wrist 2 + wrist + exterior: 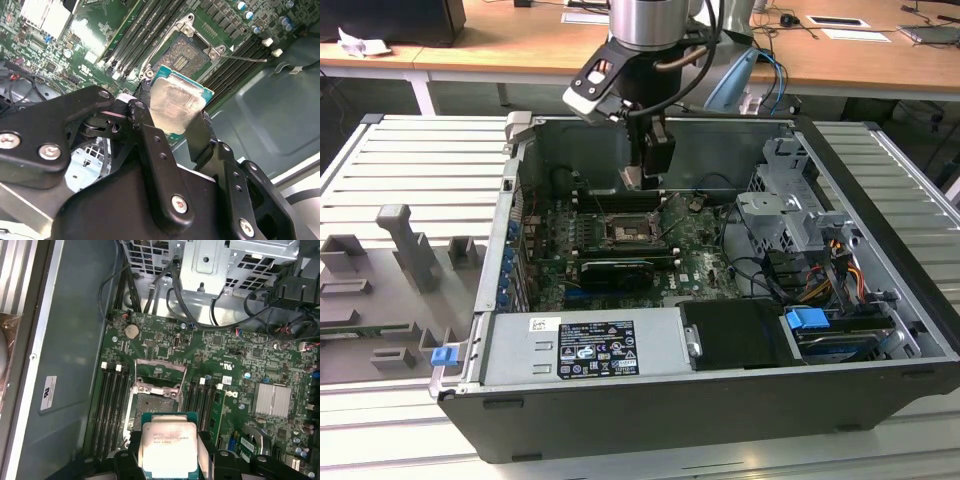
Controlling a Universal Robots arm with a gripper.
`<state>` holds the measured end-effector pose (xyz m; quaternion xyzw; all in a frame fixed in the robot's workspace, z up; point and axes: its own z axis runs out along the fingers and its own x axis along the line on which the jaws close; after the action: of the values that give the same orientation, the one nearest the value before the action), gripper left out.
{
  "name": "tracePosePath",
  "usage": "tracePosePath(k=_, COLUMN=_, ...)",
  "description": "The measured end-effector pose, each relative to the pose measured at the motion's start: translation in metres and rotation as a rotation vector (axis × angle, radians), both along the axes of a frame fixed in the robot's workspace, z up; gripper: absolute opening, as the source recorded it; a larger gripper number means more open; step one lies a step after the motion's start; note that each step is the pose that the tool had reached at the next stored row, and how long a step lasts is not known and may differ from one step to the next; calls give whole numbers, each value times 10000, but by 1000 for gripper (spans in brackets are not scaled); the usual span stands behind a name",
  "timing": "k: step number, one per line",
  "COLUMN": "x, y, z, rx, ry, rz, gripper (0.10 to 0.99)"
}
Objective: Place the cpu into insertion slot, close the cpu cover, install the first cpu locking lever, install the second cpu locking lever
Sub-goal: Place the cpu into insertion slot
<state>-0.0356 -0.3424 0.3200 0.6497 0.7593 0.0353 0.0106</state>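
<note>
A ribbed, pale grey metal surface point(390, 150) spreads across the exterior view. On the exterior view's left, grey moulded holders point(410, 250) stand on it, with a small blue clip point(443, 355) just beside them. Behind the surface runs a row of light wooden desks point(500, 45) on white legs point(420, 95). The desks carry white papers point(585, 17), a crumpled white wad point(360, 43) and a black box point(390, 20). Dark greenish floor point(470, 100) shows under the desks. The light is even and soft.
</note>
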Motion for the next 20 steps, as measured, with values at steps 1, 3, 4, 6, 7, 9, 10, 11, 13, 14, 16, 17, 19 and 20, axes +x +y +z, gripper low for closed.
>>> tracePosePath(k=1, x=0, y=0, z=-2, rx=1, ry=-1, rz=-124, gripper=525)
tracePosePath(k=3, x=-1, y=0, z=-3, rx=0, ry=0, rz=-303, gripper=525)
tracePosePath(k=4, x=-1, y=0, z=-4, rx=0, ry=0, rz=-359, gripper=525)
tracePosePath(k=6, x=-1, y=0, z=-4, rx=0, ry=0, rz=-462, gripper=525)
tracePosePath(k=7, x=-1, y=0, z=-5, rx=1, ry=0, rz=-538, gripper=525)
tracePosePath(k=9, x=-1, y=0, z=-7, rx=0, ry=0, rz=-660, gripper=525)
tracePosePath(k=10, x=0, y=0, z=-8, rx=0, ry=0, rz=-689, gripper=525)
tracePosePath(k=11, x=0, y=0, z=-11, rx=0, ry=0, rz=-712, gripper=525)
tracePosePath(k=13, x=-1, y=0, z=-21, rx=1, ry=-1, rz=-727, gripper=525)
tracePosePath(k=14, x=-1, y=0, z=-26, rx=1, ry=-1, rz=-729, gripper=525)
tracePosePath(k=16, x=-1, y=0, z=-41, rx=-9, ry=0, rz=-730, gripper=525)
tracePosePath(k=17, x=-1, y=0, z=-53, rx=-18, ry=-1, rz=-730, gripper=525)
tracePosePath(k=19, x=-1, y=0, z=-86, rx=-32, ry=-1, rz=-729, gripper=525)
tracePosePath(k=20, x=-1, y=0, z=-112, rx=-33, ry=-1, rz=-729, gripper=525)
